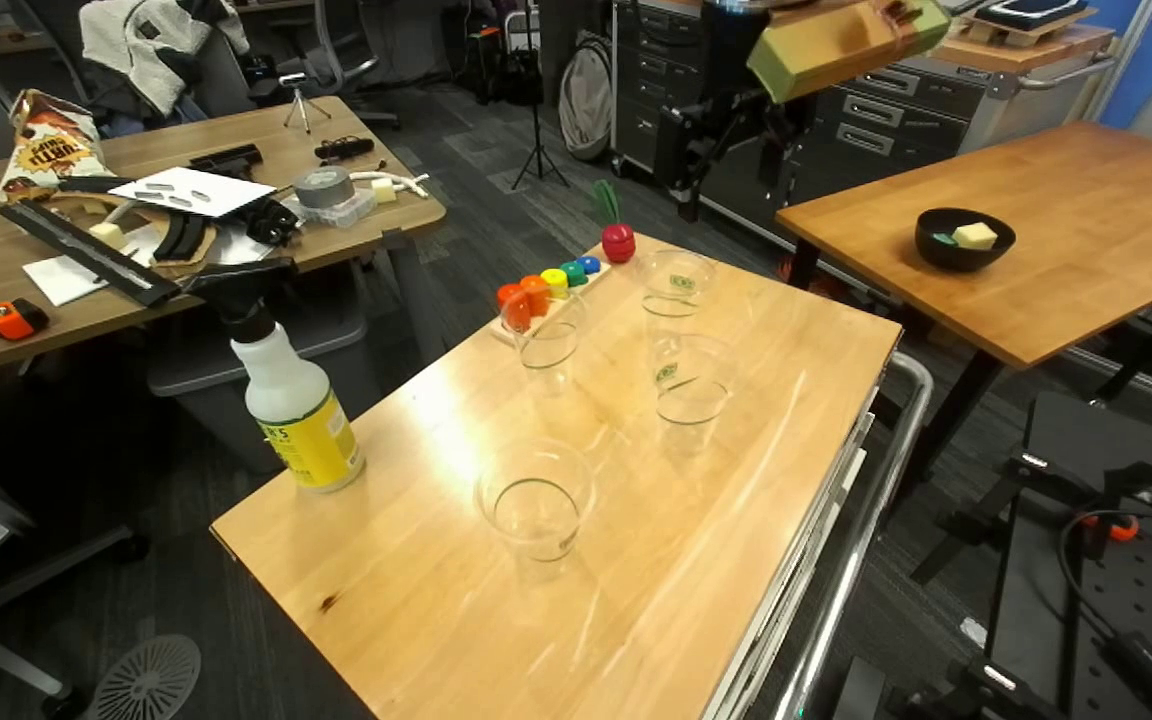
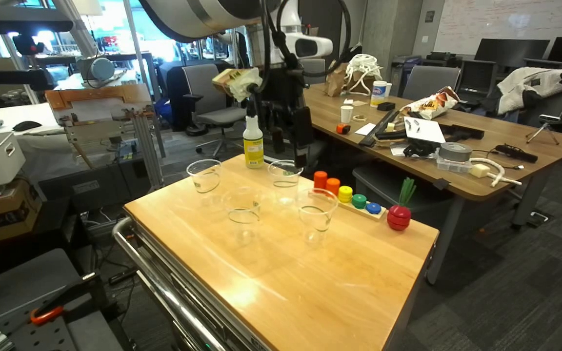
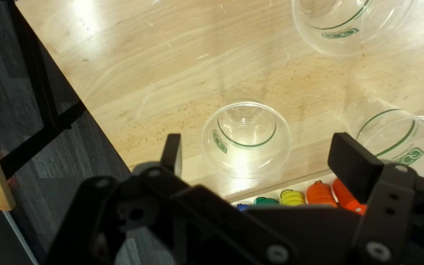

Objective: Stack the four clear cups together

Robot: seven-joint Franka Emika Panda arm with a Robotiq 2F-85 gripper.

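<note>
Away from four clear cups [image 1: 538, 505], yellow block [image 1: 974, 236] in bowl [image 1: 958, 259]

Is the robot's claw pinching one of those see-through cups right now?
No: in the wrist view the gripper is wide open, with tabletop showing between each finger and the clear cup framed between them.

A: Clock centred on the pale rectangular wooden tabletop [image 1: 416, 590], in an exterior view. Got?
B: Yellow-labelled white plastic bottle [image 1: 306, 425], 9 o'clock. Round red radish-shaped piece [image 1: 619, 244], 12.
A: Plus round black bowl [image 1: 958, 262], 2 o'clock.
</note>
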